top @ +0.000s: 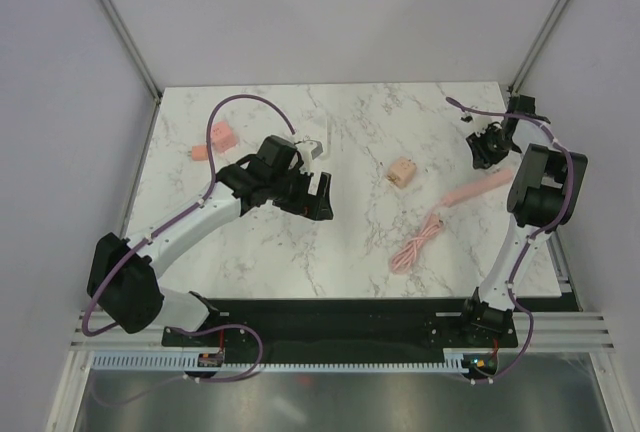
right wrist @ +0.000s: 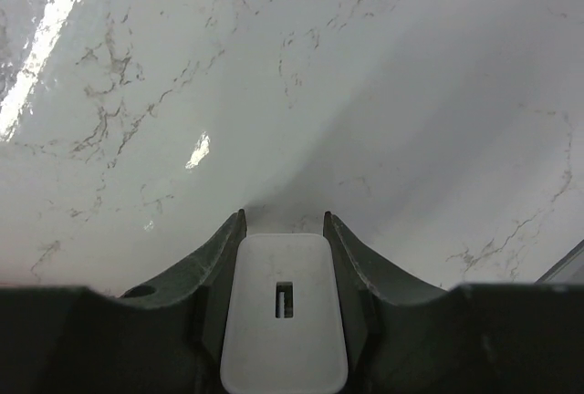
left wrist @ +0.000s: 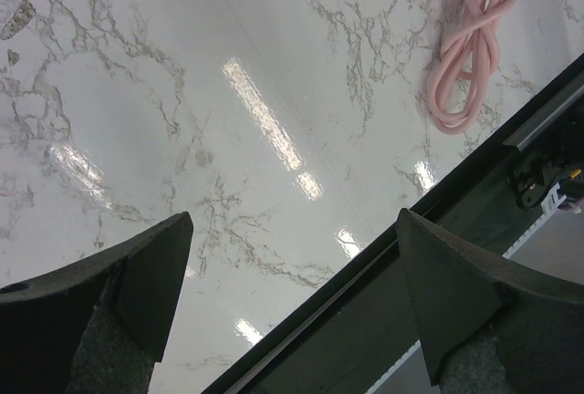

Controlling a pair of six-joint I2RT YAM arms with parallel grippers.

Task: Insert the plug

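My right gripper is shut on a white charger block whose small slot faces the camera. The block sits between both fingers, just above the marble. In the top view this gripper hangs at the far right of the table. A pink cable lies coiled in front of it, with a straight pink stretch running right. I cannot pick out the plug's tip. My left gripper stands open and holds nothing left of centre. Its wrist view shows the cable coil far off.
A small peach block rests near the table's middle. Two pink pieces lie at the back left. The black front rail runs along the table's front edge. White walls and metal posts close in the table.
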